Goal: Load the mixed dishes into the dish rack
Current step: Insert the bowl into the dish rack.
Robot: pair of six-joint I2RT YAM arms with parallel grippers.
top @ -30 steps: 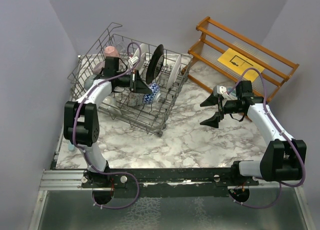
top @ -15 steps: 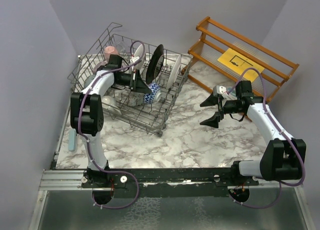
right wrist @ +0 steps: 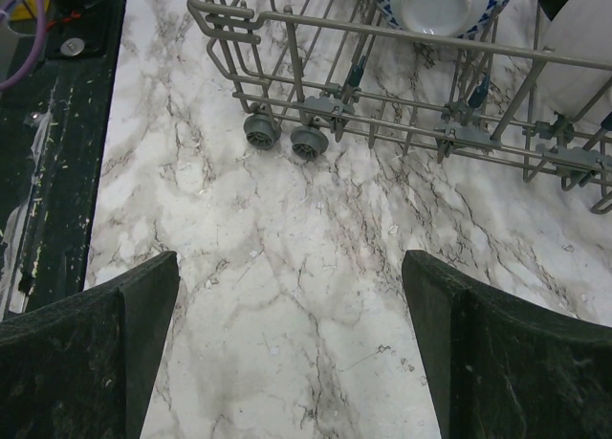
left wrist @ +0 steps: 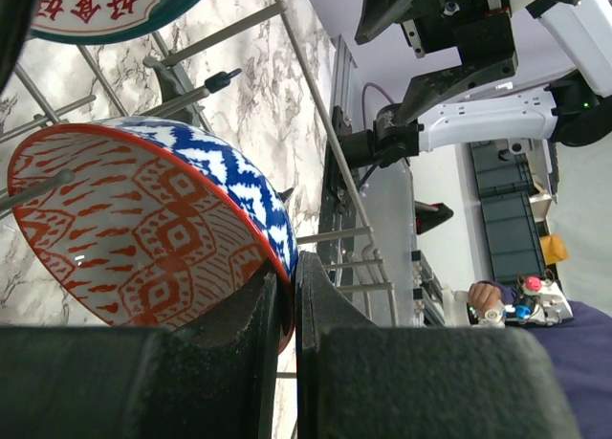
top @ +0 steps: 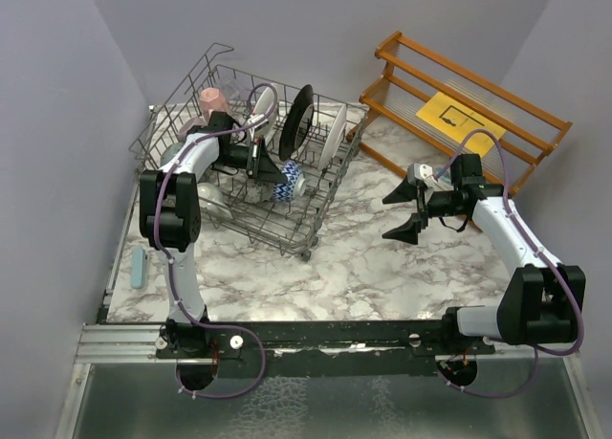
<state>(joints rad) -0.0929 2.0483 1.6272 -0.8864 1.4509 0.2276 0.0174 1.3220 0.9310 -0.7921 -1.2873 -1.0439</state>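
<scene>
While the right end effector (top: pixel 391 218) gapes wide, the left end effector (left wrist: pixel 292 288) pinches the bowl (left wrist: pixel 143 230).

We see an orange-brown wooden shelf (top: pixel 469 104) at the marble table's (top: pixel 354 267) far right corner, holding a yellow sheet (top: pixel 460 120). A pale blue object (top: pixel 139 267) lies by the left edge.

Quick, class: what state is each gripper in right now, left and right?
left gripper: closed on the rim of the red and blue patterned bowl.
right gripper: open, holding nothing.

Patterned bowl (left wrist: pixel 143 238) rim partly behind the left jaws
</scene>
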